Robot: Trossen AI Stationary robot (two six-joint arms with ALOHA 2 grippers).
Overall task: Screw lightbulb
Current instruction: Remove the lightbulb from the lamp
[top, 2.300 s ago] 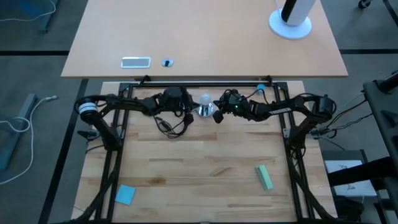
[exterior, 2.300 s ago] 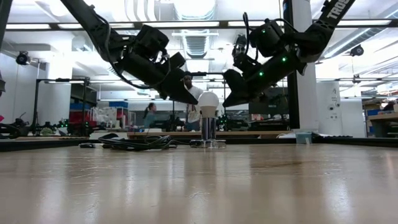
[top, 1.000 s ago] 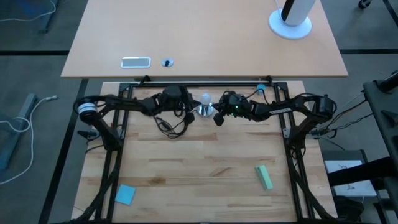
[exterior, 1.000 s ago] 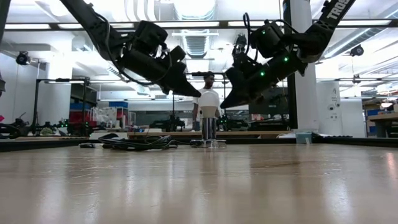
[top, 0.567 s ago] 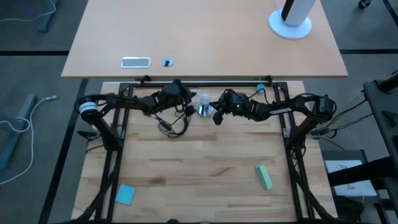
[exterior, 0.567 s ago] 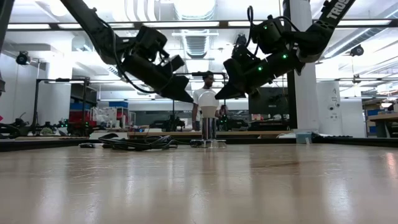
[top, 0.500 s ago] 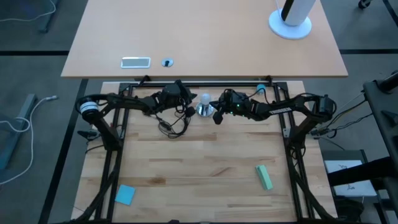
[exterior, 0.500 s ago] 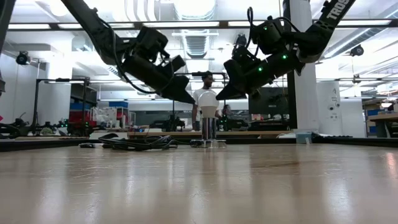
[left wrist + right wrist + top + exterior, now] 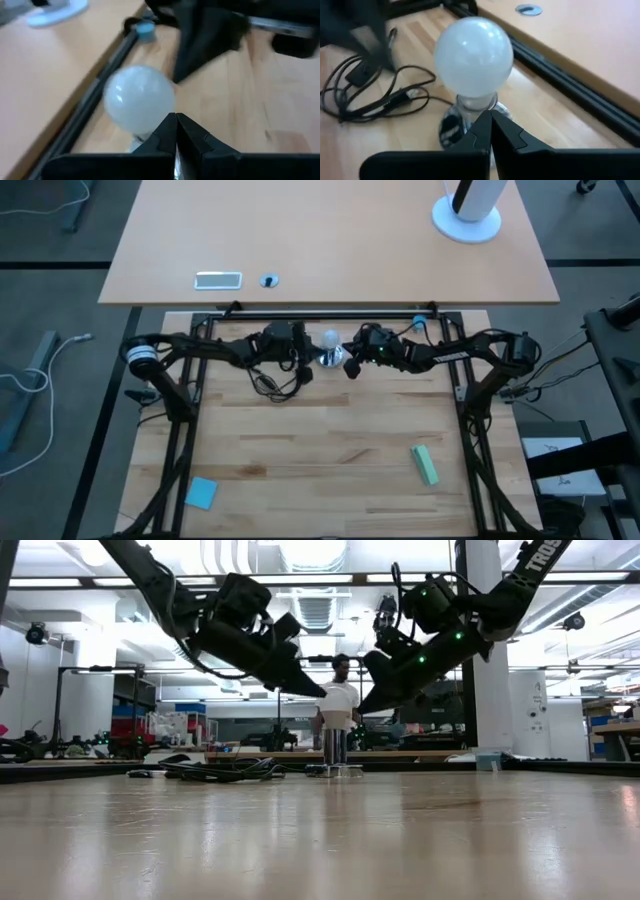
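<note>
At the far edge of the butcher-block table (image 9: 330, 450), between my two arms, the lightbulb (image 9: 329, 339) stands upright, its base seated in the round silver socket (image 9: 465, 125). Whether the thread is fully home I cannot tell from here, so I judge the task as late but unconfirmed: the bulb is in place, and at most a final tightening and a pull-back of the arms remain.

My left gripper (image 9: 312, 690) hangs just beside the bulb on one side, fingers pressed together on nothing. My right gripper (image 9: 366, 703) mirrors it on the other side, also closed and empty. Neither clearly touches the glass.

Counting what I see: one bulb, one socket with one tangle of black cord (image 9: 275, 380) lying near the left arm, two grippers. Nearer me lie one blue square pad (image 9: 201, 493) and one green block (image 9: 425, 464). On the second table beyond are one white stand base (image 9: 466, 220), one pale rectangular plate (image 9: 218, 279) and one grommet (image 9: 268, 280).
</note>
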